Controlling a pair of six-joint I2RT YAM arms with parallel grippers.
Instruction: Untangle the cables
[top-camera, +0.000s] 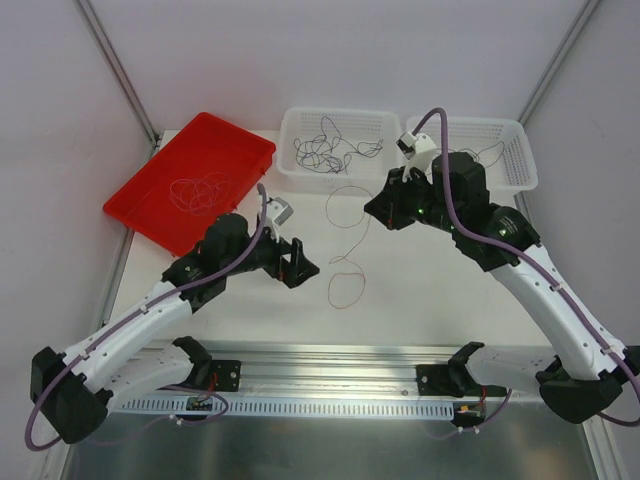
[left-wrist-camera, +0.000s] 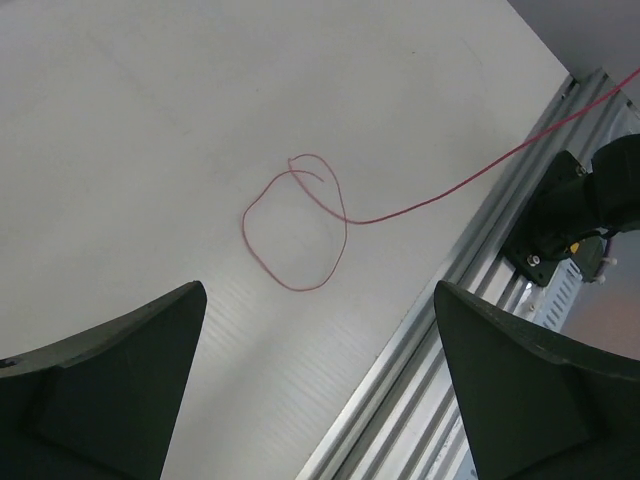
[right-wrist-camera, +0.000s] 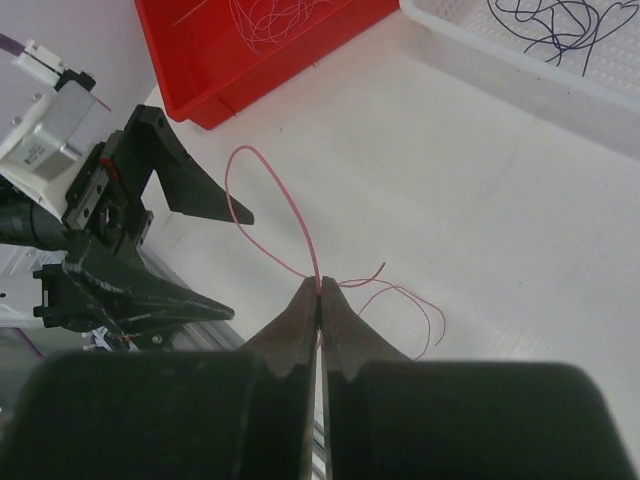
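Observation:
A thin red-pink cable (top-camera: 345, 260) lies on the white table between the arms, curled into a loop (left-wrist-camera: 297, 289) near the front rail. My right gripper (right-wrist-camera: 320, 287) is shut on this cable (right-wrist-camera: 297, 214) close to one end and holds that part off the table. My left gripper (left-wrist-camera: 320, 400) hangs open above the table just left of the loop, nothing between its fingers (left-wrist-camera: 120, 385). In the top view the left gripper (top-camera: 303, 265) and right gripper (top-camera: 373, 212) stand a short way apart. A tangle of dark purple cables (top-camera: 330, 150) fills the middle white basket (top-camera: 300, 180).
A red tray (top-camera: 150, 205) at the back left holds a coil of pale wires (top-camera: 200, 190). A second white basket (top-camera: 520, 165) at the back right holds a thin wire (top-camera: 490, 152). An aluminium rail (top-camera: 330, 365) runs along the table's near edge.

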